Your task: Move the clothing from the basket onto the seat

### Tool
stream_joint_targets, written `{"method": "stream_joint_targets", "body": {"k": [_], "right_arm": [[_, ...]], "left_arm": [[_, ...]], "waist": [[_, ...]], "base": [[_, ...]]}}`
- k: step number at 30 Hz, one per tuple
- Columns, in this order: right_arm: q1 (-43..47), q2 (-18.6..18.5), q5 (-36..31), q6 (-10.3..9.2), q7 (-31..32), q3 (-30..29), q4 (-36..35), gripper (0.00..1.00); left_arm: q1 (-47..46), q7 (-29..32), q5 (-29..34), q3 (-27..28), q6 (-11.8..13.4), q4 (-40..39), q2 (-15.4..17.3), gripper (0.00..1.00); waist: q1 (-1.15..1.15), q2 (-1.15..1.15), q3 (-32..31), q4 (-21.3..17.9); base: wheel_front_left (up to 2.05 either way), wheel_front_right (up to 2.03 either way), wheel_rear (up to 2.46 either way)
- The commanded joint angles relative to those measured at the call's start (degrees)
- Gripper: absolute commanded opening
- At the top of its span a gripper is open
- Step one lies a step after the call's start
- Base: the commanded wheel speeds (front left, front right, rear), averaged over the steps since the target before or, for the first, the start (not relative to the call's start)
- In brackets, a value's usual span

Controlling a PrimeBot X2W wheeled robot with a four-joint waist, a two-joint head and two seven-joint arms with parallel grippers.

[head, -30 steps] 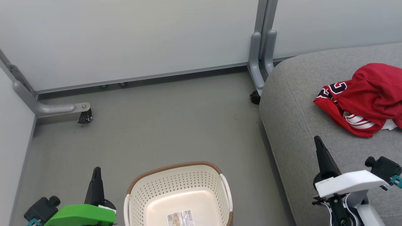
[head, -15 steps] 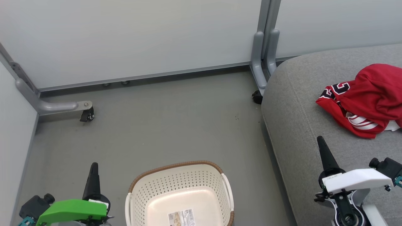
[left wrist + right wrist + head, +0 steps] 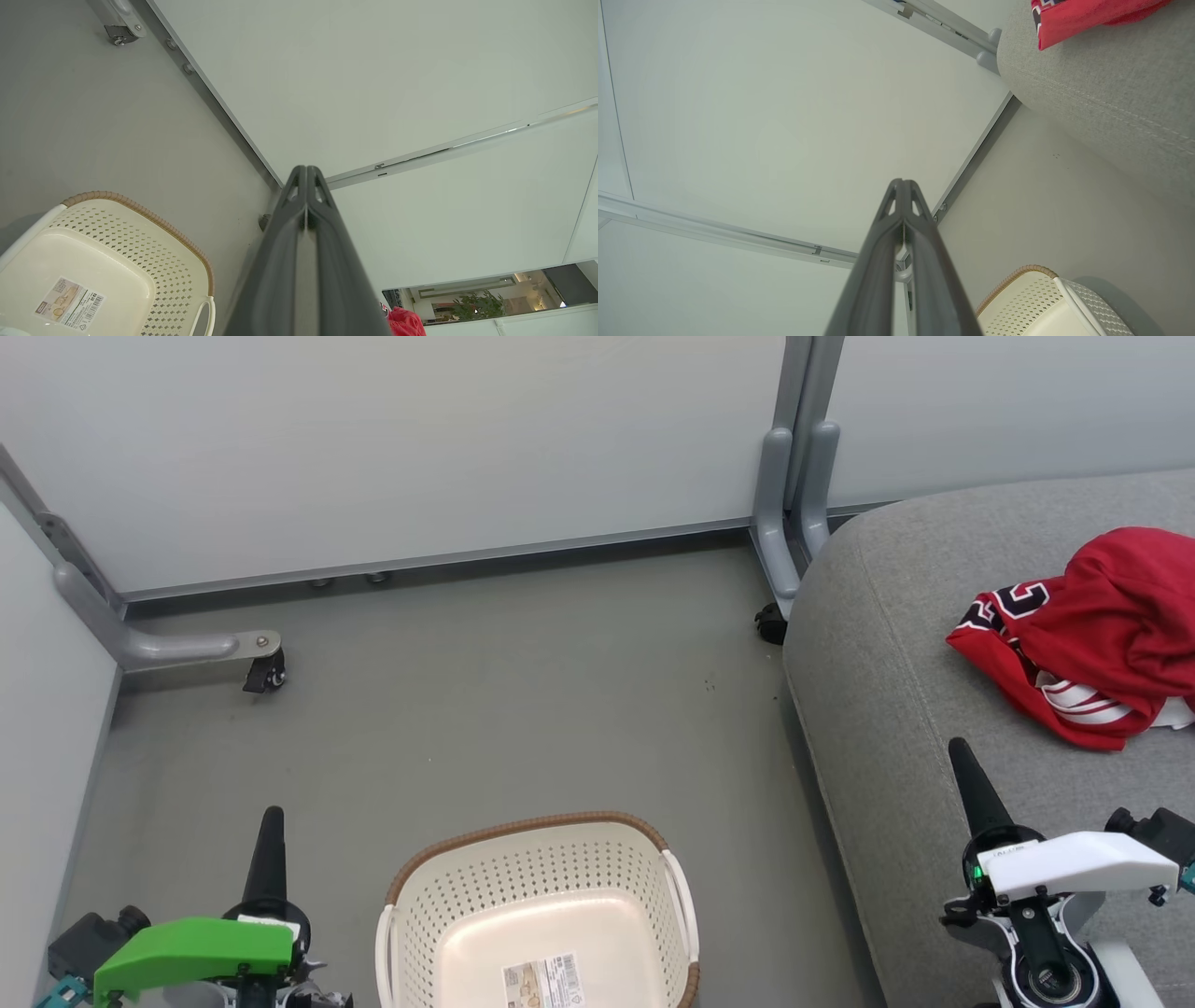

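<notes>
Grey floor (image 3: pixel 467 728) and pale partition panels (image 3: pixel 420 448) frame the corner where the cream basket (image 3: pixel 523 825) stands. Its bottom shows nothing but a printed label (image 3: pixel 541 980), though its near end is cut off by the frame. Beside it, the light-grey seat (image 3: pixel 887 728) carries the red clothing (image 3: pixel 1102 616), heaped loosely well apart from the basket. Whether the heap is one jersey or two bundled together cannot be told from this angle.

The left gripper (image 3: pixel 272 821), under a green housing, hangs over the floor just left of the basket. The right gripper (image 3: pixel 963 761), under a white housing, hangs above the front of the seat, near the heap but not touching it. Both have their fingers pressed together and hold nothing.

The job looks unstarted, or close to it. The main risk from here lies with the right arm: a swing toward the heap could snag the loose fabric on the pointed fingers and drag it over the cushion's rounded edge to the floor. A careless left arm could likewise knock the light basket.
</notes>
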Motion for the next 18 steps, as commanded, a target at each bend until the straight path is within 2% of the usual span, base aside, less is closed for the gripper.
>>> {"method": "stream_joint_targets", "body": {"k": [1, 18], "right_arm": [[-1.08, 0.09, 1.55, 0.04, 0.49, -0.49, -0.13, 0.0], [-1.7, 0.72, 9.42, 0.03, 2.9, -2.37, 1.08, 0.0]], "left_arm": [[-1.48, 0.45, -1.5, 0.44, -0.43, -0.34, 0.57, 0.0], [-2.88, 2.75, -9.23, 1.79, -1.17, 0.3, 0.53, 0.0]], "waist": [[0.0, 0.0, 0.03, 0.07], [0.0, 0.0, 0.26, 0.75]], "base": [[0.0, 0.0, 0.0], [0.0, 0.0, 0.0]]}}
